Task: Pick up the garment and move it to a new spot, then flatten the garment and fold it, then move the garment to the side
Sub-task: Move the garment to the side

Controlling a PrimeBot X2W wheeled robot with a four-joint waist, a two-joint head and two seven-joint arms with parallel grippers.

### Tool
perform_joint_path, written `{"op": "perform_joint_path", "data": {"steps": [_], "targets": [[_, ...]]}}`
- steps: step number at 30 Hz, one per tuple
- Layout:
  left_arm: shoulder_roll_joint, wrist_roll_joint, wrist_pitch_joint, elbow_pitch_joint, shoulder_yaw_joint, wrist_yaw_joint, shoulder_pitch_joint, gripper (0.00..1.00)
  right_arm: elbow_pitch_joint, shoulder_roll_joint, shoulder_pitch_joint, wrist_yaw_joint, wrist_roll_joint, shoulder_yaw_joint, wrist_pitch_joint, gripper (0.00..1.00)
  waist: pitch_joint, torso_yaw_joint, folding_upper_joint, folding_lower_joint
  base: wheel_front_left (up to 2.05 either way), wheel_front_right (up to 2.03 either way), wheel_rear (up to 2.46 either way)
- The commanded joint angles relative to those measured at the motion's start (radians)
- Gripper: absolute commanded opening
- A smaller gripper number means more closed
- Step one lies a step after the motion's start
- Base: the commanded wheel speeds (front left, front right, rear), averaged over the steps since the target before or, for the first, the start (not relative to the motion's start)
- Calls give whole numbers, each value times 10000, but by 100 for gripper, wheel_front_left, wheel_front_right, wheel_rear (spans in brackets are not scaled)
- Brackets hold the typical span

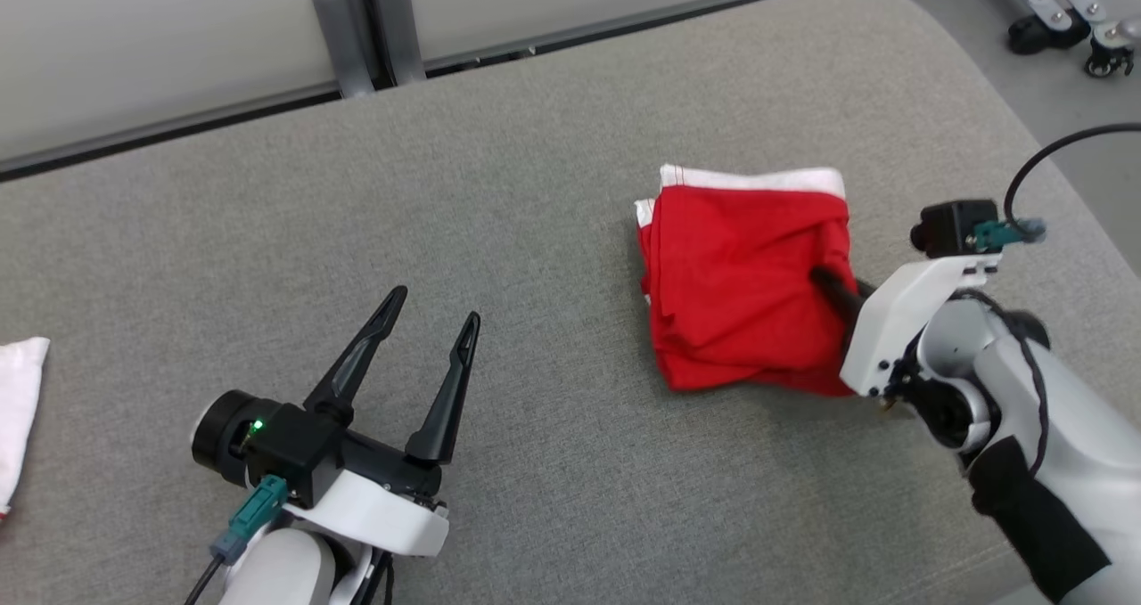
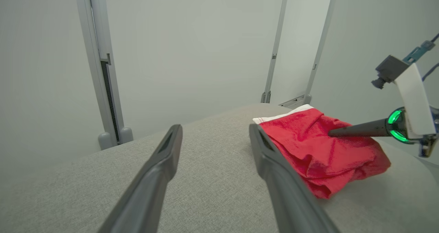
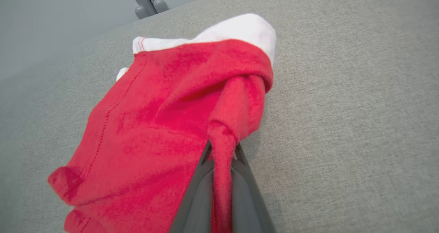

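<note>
The garment (image 1: 735, 289) is red with a white band along its far edge, folded into a thick stack on the right half of the grey cushion. My right gripper (image 1: 816, 275) comes in from the right and is shut on a pinched ridge of the garment (image 3: 219, 137), the red cloth running down between its two dark fingers (image 3: 199, 191). From the left wrist the garment (image 2: 319, 147) shows to the right, with the right gripper's fingers (image 2: 356, 129) pressed into its top. My left gripper (image 1: 430, 315) stands open over bare cushion to the garment's left, holding nothing.
The grey fabric cushion (image 1: 499, 195) spans the scene, its rounded edge at the far right. A white cloth (image 1: 18, 409) lies at the left edge. Grey upright posts (image 1: 365, 26) and a pale wall stand behind. Wheeled frame feet (image 1: 1070, 17) sit on the floor at the top right.
</note>
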Motion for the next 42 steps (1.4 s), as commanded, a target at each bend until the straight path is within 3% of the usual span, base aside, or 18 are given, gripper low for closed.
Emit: {"op": "perform_joint_path", "data": {"steps": [1,12,18,22,28,29,30,31,42], "targets": [[136,-49,-1,4,-28,-8,-209,100,-93,-202,-222,2,-126,86,-109,0,332,-31,-1,0,0,0,0],[878,-87,-3,-103,-370,-11,-947,100,-96,-1838,-2213,0,-355,527,-403,0,1920,455,-1,0,0,0,0],[1203,-124,-3,-266,-510,-10,-1408,100,752,-2949,-3474,0,-791,431,-144,0,2738,762,-1,0,0,0,0],[1257,-135,-1,-306,-520,-10,-1549,100,1251,-3442,-4031,0,-1342,493,-49,0,3020,852,-1,0,0,0,0],[1266,-157,0,-226,-563,-10,-1619,100,1948,-3688,-4559,0,-1982,472,-111,0,3115,919,-1,0,0,0,0],[1253,-154,0,-208,-582,-10,-1647,100,2116,-3688,-4635,0,-2109,429,-228,36,3117,944,-1,0,0,0,0],[1231,-165,0,-190,-609,-10,-1672,100,2296,-3656,-4677,0,-2273,447,-315,90,3095,979,-1,0,0,0,0],[1209,-178,0,-182,-613,-10,-1688,100,2429,-3616,-4717,0,-2399,448,-466,100,3065,1009,-1,0,0,0,0],[769,-338,-3,-57,-385,58,-1166,100,3320,-3308,-4935,0,-3595,380,-1985,100,1768,1264,-1,0,0,0,0]]}}
